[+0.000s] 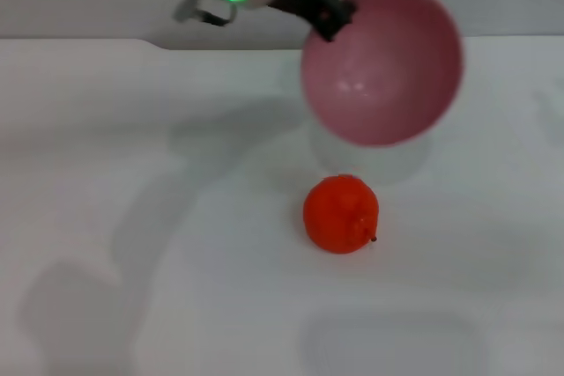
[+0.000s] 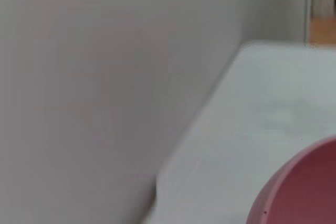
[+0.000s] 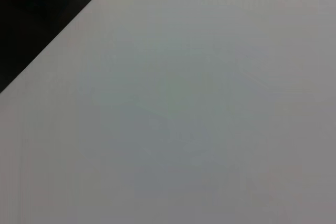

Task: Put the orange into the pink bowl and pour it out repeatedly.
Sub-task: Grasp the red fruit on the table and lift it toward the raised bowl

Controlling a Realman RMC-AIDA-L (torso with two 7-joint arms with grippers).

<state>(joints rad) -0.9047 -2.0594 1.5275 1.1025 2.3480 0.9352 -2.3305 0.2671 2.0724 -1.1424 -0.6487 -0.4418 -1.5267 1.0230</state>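
I am holding the pink bowl (image 1: pixel 383 66) tipped and raised over the surface (image 1: pixel 132 217), my left pincer (image 1: pixel 330 15) clamped on its rim; the orange (image 1: pixel 341 214) is lying poured out just below, waiting for another reload

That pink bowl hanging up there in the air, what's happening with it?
The robot's left pincer grips the rim of the round, glossy pink plastic bowl and holds it lifted and tipped on its side above the white table, its hollow showing empty. The small bright red-orange fruit lies on the table just below, outside the bowl. The right arm is nowhere in the head view.
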